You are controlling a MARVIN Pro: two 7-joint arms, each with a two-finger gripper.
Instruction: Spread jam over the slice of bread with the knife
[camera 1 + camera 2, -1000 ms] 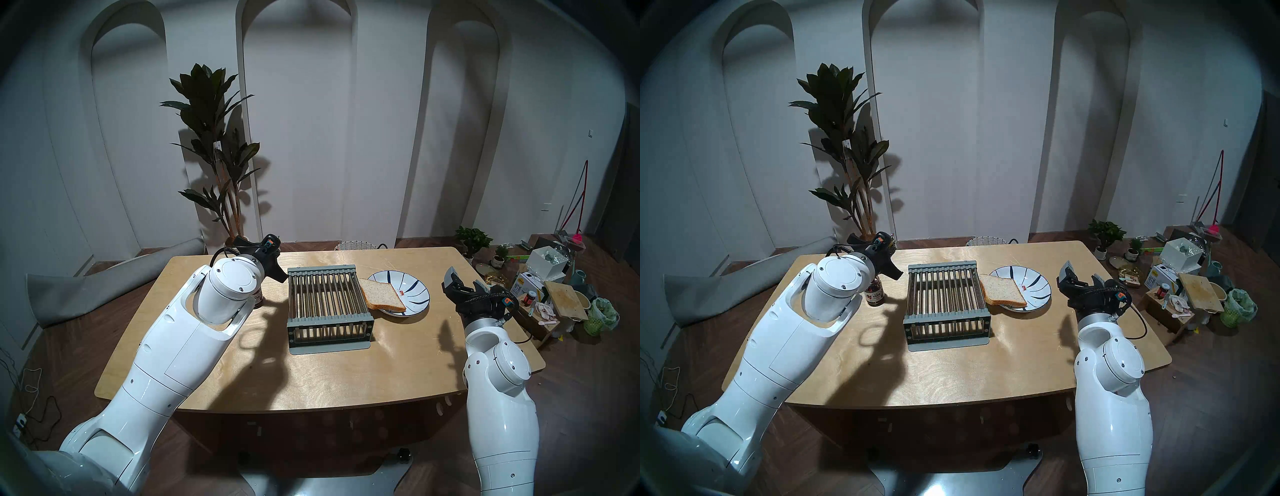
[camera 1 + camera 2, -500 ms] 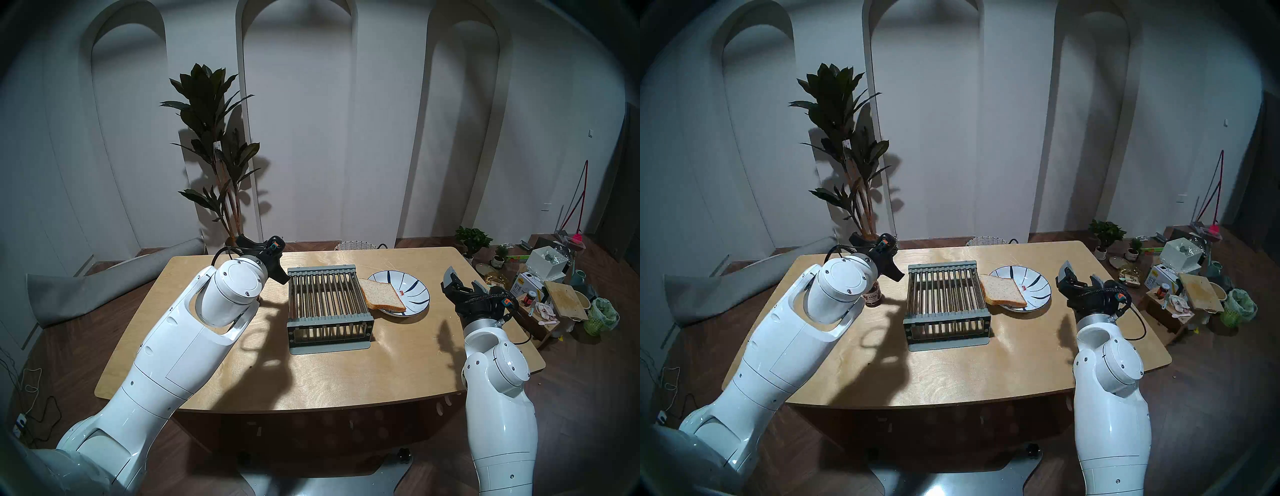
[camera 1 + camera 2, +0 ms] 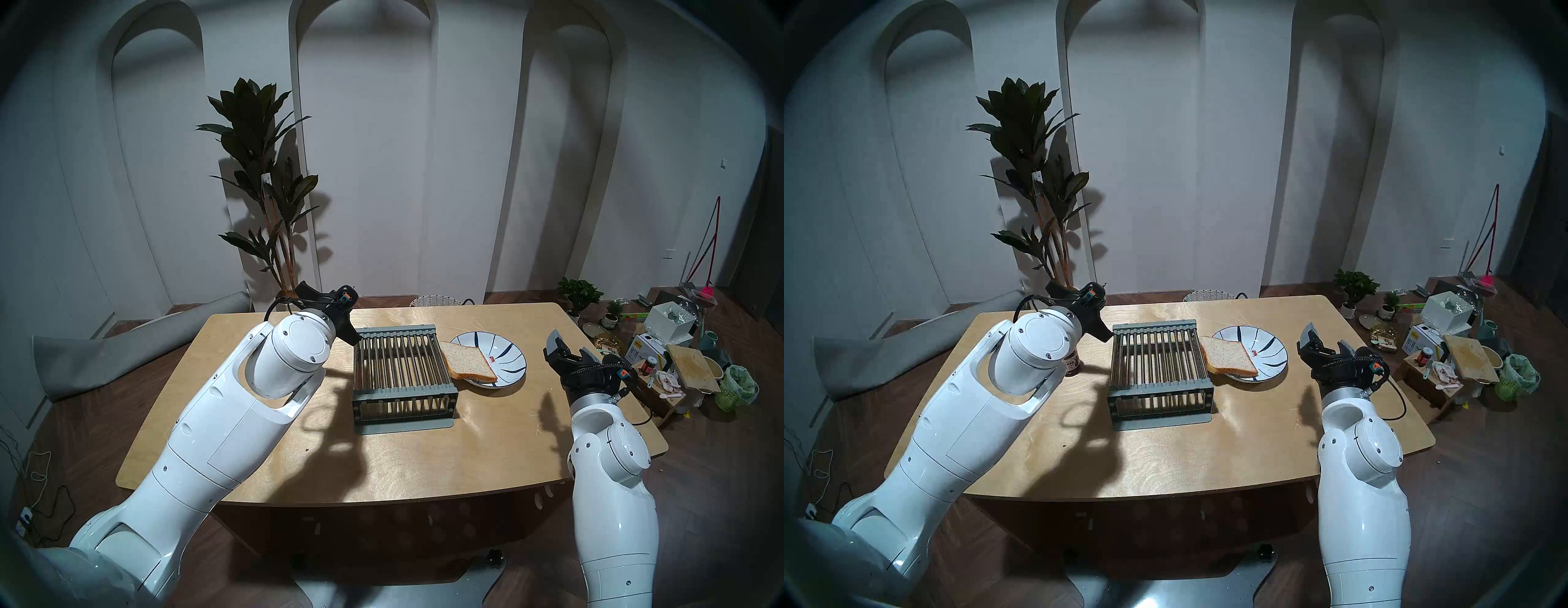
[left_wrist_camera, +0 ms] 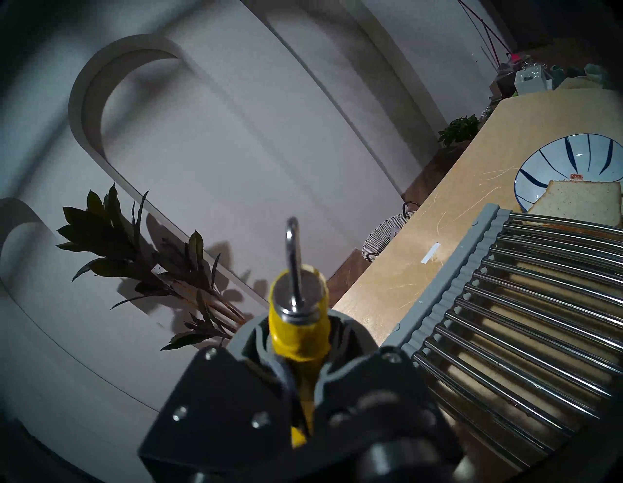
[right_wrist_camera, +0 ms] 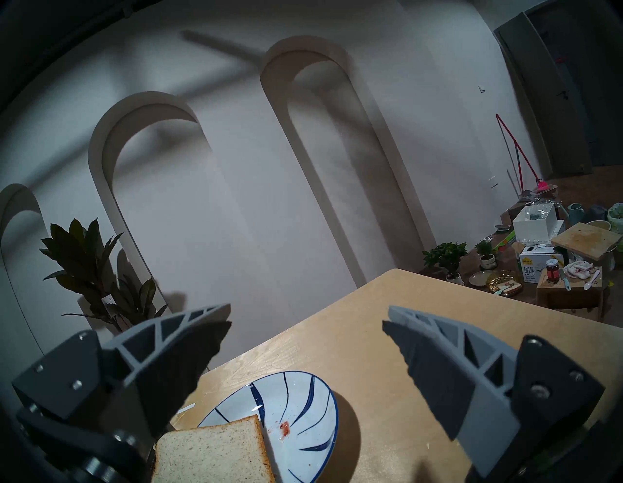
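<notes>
Halfway at most: gripping the yellow-handled knife (image 4: 298, 323) in the left gripper (image 4: 296, 374), blade out of sight, leaving wholemeal bread slice (image 3: 467, 361) bare, jam jar (image 3: 1072, 365) undipped, right gripper (image 5: 305, 332) gaping empty.

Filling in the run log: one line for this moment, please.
left pincer: shut on knife | right pincer: open | slice of bread: bare

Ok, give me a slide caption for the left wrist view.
Left hand shut on the knife, handle's loop pointing ahead, beside the rack; bread on the plate beyond.
</notes>
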